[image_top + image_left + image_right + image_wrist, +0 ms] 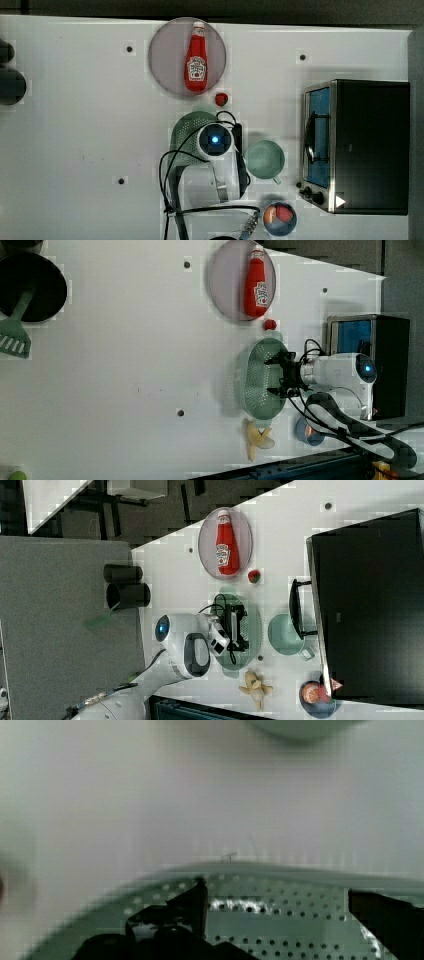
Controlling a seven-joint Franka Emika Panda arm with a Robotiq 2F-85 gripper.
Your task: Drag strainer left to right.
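A: What colours are in front of you?
B: Your strainer is pale green, dotted with a grid of small holes. The cup is mint green, the ketchup bottle red on a grey plate.
A: And the worktop?
B: White; your fingers are black.

The strainer looks like pale green plastic, matt, pierced all over with small holes — the wrist view catches a dull sheen on its perforated wall. The cup beside it has the same smooth, soft-green plastic look. The ketchup bottle is glossy red with a paper-like label. The toaster oven shows brushed metal edges — its door glassy. The table is smooth, matt white.
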